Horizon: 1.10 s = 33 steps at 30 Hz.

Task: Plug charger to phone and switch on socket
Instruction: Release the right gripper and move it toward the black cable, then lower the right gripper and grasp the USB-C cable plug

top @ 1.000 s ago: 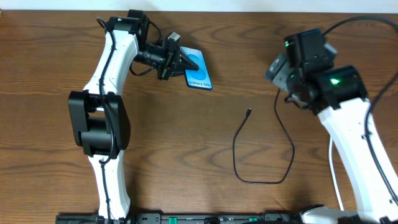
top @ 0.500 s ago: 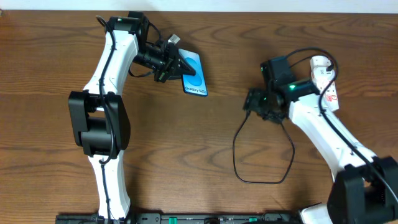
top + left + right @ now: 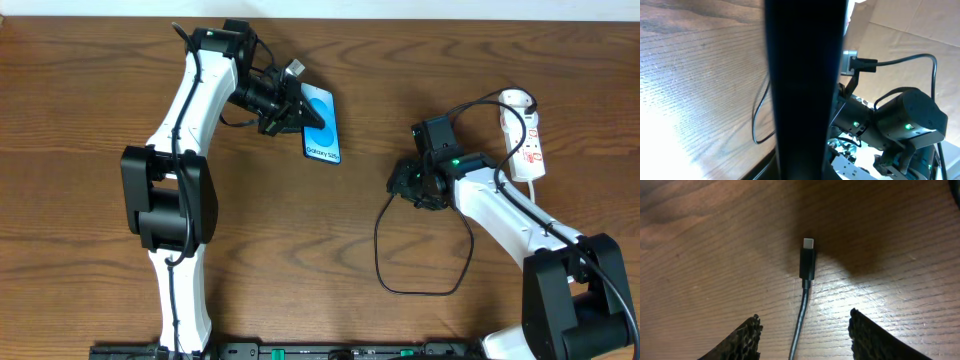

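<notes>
Setting: a robotics test bench, probably a lab. A dark wood-grain table (image 3: 80, 260) carries two white-and-black jointed arms, the left arm (image 3: 185, 110) and the right arm (image 3: 500, 205). Both are based at the table's near edge, along a black mounting rail (image 3: 300, 352). Brown cardboard sheets (image 3: 910, 25) stand beyond the table's edge.

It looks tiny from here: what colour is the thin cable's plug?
The plug is black with a silvery metal tip, clearest in the right wrist view.
</notes>
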Motion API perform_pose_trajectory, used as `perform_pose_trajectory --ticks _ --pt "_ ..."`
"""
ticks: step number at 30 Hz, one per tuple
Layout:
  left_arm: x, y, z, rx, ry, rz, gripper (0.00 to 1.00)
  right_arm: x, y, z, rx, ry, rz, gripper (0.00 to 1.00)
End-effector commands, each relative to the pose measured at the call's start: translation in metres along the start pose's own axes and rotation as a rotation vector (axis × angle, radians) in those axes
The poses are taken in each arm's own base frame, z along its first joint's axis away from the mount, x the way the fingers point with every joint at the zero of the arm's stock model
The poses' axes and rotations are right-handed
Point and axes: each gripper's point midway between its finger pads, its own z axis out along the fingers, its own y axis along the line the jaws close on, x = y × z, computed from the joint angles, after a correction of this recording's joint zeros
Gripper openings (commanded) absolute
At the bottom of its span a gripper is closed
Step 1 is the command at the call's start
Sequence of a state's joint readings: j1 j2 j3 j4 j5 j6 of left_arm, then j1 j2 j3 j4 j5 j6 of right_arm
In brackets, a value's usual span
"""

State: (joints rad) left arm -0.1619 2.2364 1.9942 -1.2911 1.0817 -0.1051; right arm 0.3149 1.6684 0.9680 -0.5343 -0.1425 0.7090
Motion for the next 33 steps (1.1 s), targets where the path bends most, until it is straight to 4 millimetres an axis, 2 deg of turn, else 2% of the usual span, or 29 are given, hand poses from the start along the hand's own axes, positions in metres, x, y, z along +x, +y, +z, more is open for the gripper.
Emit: perform_pose_trajectory --ticks 1,12,15,20,29,33 --pt "0.003 -0.018 -0.012 0.007 -0.033 0.068 0.07 0.003 0.001 0.002 0.002 0.003 0.021 0.54" --pt "0.003 -0.018 -0.012 0.007 -0.032 0.068 0.07 0.001 -0.003 0.023 0.018 0.011 0.055 0.55" --pt "0.003 -0.018 -0.012 0.007 -0.033 0.068 0.07 0.001 -0.005 0.026 0.023 0.015 0.062 0.52" --pt "0.003 -0.018 -0.012 0.007 -0.032 0.068 0.07 0.001 -0.008 0.03 0.037 0.017 0.064 0.4" --pt "0.003 -0.018 -0.012 0.007 -0.032 0.067 0.07 0.001 -0.011 0.036 0.051 0.017 0.071 0.4" --pt "0.003 -0.018 -0.012 0.007 -0.032 0.067 0.07 0.002 -0.013 0.039 0.061 0.023 0.073 0.34"
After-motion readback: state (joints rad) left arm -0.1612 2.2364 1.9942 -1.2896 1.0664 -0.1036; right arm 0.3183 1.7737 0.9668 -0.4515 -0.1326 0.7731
